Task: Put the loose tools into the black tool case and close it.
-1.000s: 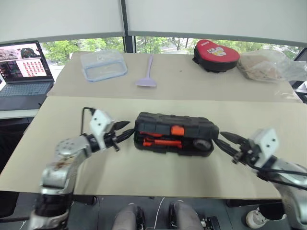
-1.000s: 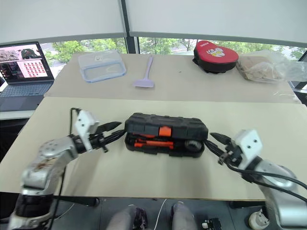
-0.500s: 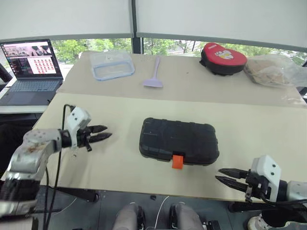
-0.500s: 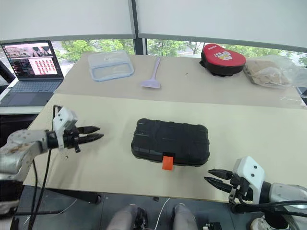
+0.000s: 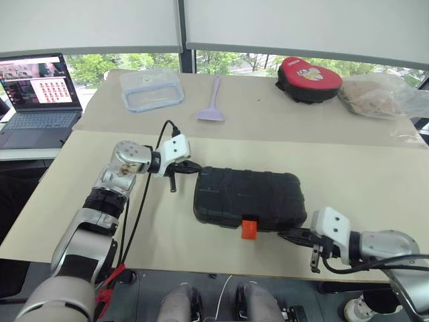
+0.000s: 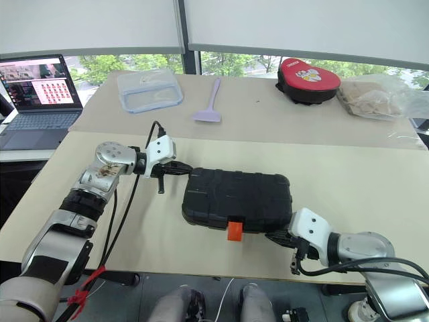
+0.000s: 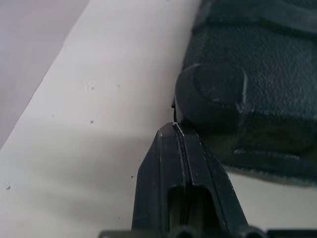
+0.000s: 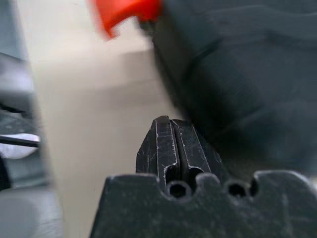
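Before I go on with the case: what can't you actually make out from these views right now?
- Inside of the black tool case: hidden by its lowered lid, so the tools can't be confirmed.
- Orange latch: sticks out from the front edge; whether it has caught is too small to tell; blurred in the right wrist view.
- Left gripper, shut, at the case's corner: contact unclear.
- Right gripper, shut: contact with the case unclear.

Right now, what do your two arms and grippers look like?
Both arms are silver-grey metal with black joints. Each wrist carries a white camera block ahead of two slim black fingers: left gripper, right gripper. A black cable loops over the left wrist; black cables trail the right forearm.
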Robot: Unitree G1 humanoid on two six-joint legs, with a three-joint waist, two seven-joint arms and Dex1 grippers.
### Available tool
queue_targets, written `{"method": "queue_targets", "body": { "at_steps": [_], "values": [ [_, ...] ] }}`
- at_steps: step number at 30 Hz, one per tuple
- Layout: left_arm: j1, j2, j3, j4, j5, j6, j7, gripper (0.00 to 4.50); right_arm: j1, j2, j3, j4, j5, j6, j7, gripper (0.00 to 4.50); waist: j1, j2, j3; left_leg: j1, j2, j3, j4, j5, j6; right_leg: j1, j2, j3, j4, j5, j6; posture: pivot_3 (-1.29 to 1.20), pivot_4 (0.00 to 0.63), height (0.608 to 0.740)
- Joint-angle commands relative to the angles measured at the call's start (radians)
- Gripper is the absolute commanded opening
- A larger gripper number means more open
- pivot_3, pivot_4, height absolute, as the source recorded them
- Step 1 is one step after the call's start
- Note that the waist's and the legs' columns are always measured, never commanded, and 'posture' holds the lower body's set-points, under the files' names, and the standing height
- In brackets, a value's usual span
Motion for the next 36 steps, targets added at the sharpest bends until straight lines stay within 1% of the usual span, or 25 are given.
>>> {"method": "queue_targets", "body": {
  "at_steps": [1, 4, 8, 12, 15, 17, 19, 20, 21, 23, 24, 26, 29, 36],
  "values": [
    [0.011, 0.011, -0.053, -0.049, 0.002, -0.042, -0.151, 0.02, -0.117, 0.024, -0.02, 0.08, -0.061, -0.001, -0.105, 0.0, 0.0, 0.0, 0.0, -0.001, 0.0, 0.0, 0.001, 0.0, 0.001, -0.001, 0.0, 0.0, 0.0, 0.0, 0.0, 0.0, 0.15, 0.731],
    [0.064, 0.062, -0.052, -0.182, -0.054, 0.037, -0.269, 0.02, -0.186, 0.022, -0.042, 0.159, -0.084, -0.002, -0.137, 0.0, -0.005, 0.001, 0.0, -0.004, 0.0, 0.0, 0.004, 0.0, 0.001, -0.003, -0.001, 0.0, 0.001, 0.001, 0.001, 0.0, 0.15, 0.731],
    [0.052, 0.062, -0.006, -0.221, -0.065, 0.067, -0.228, 0.02, -0.157, -0.016, -0.081, 0.144, -0.036, 0.001, -0.072, 0.0, 0.004, 0.001, 0.0, -0.009, 0.001, -0.002, 0.006, 0.0, 0.001, -0.006, 0.0, -0.003, 0.003, 0.0, 0.001, 0.0, 0.15, 0.731],
    [-0.05, 0.024, 0.05, -0.251, -0.166, 0.259, -0.231, 0.02, -0.111, -0.051, -0.18, 0.074, 0.084, 0.061, 0.004, 0.0, 0.003, 0.001, 0.0, -0.015, 0.001, -0.003, 0.01, 0.0, 0.002, -0.01, 0.0, -0.004, 0.006, 0.0, 0.001, 0.0, 0.15, 0.731],
    [-0.086, -0.006, 0.043, -0.305, -0.214, 0.377, -0.259, 0.02, -0.105, -0.054, -0.232, 0.024, 0.174, 0.131, 0.022, 0.0, 0.006, 0.001, 0.001, -0.017, 0.0, -0.004, 0.013, 0.0, 0.004, -0.011, -0.001, -0.004, 0.006, 0.001, 0.003, 0.0, 0.15, 0.731],
    [-0.094, -0.013, 0.005, -0.361, -0.248, 0.449, -0.328, 0.02, -0.104, -0.059, -0.231, -0.004, 0.182, 0.147, 0.015, 0.0, 0.002, 0.001, 0.001, -0.016, 0.0, -0.004, 0.014, 0.0, 0.005, -0.01, -0.001, -0.003, 0.006, 0.001, 0.004, 0.0, 0.15, 0.731],
    [-0.096, -0.033, -0.031, -0.386, -0.25, 0.457, -0.359, 0.02, -0.103, -0.062, -0.22, -0.024, 0.182, 0.157, 0.003, 0.0, 0.0, 0.001, 0.001, -0.015, 0.0, -0.004, 0.013, 0.0, 0.005, -0.009, 0.0, -0.002, 0.006, 0.001, 0.004, 0.0, 0.15, 0.731],
    [-0.098, -0.06, -0.049, -0.374, -0.225, 0.427, -0.338, 0.02, -0.103, -0.059, -0.217, -0.032, 0.188, 0.163, -0.001, 0.0, 0.0, 0.001, 0.001, -0.015, 0.0, -0.004, 0.013, 0.0, 0.005, -0.009, 0.0, -0.002, 0.006, 0.001, 0.004, 0.0, 0.15, 0.731],
    [-0.102, -0.115, -0.084, -0.325, -0.168, 0.367, -0.271, 0.02, -0.104, -0.05, -0.206, -0.039, 0.185, 0.165, -0.009, 0.0, 0.001, 0.001, 0.001, -0.015, 0.0, -0.003, 0.013, 0.0, 0.005, -0.01, 0.0, -0.002, 0.006, 0.001, 0.004, 0.0, 0.15, 0.731],
    [-0.107, -0.188, -0.131, -0.254, -0.087, 0.287, -0.18, 0.02, -0.108, -0.037, -0.187, -0.047, 0.176, 0.164, -0.022, 0.0, 0.006, 0.001, 0.001, -0.014, 0.0, -0.003, 0.014, 0.0, 0.005, -0.009, 0.0, -0.001, 0.006, 0.001, 0.004, 0.0, 0.15, 0.731],
    [-0.107, -0.217, -0.16, -0.207, -0.037, 0.235, -0.138, 0.02, -0.112, -0.029, -0.171, -0.048, 0.168, 0.158, -0.031, 0.0, 0.01, 0.0, 0.001, -0.013, -0.001, -0.004, 0.014, 0.0, 0.005, -0.006, -0.001, -0.002, 0.005, 0.001, 0.004, 0.0, 0.15, 0.731],
    [-0.109, -0.243, -0.188, -0.145, 0.019, 0.174, -0.098, 0.02, -0.118, -0.021, -0.153, -0.05, 0.161, 0.155, -0.043, 0.0, 0.009, 0.0, 0.001, -0.013, -0.002, -0.004, 0.014, -0.001, 0.006, -0.006, -0.001, -0.002, 0.004, 0.002, 0.005, 0.0, 0.15, 0.731],
    [-0.097, -0.224, -0.246, -0.079, 0.104, 0.056, -0.086, 0.02, -0.147, 0.008, -0.1, -0.044, 0.144, 0.155, -0.078, 0.0, 0.001, -0.001, 0.001, -0.013, -0.001, -0.004, 0.014, -0.001, 0.007, -0.007, -0.001, -0.001, 0.004, 0.002, 0.004, 0.0, 0.15, 0.731],
    [-0.075, -0.204, -0.239, -0.09, 0.096, 0.046, -0.129, 0.02, -0.156, 0.059, 0.003, 0.016, 0.063, 0.119, -0.132, 0.0, -0.008, -0.001, -0.001, -0.01, 0.001, -0.004, 0.013, -0.001, 0.007, -0.005, 0.0, 0.001, 0.005, 0.003, 0.003, 0.0, 0.15, 0.731]
  ]
}}
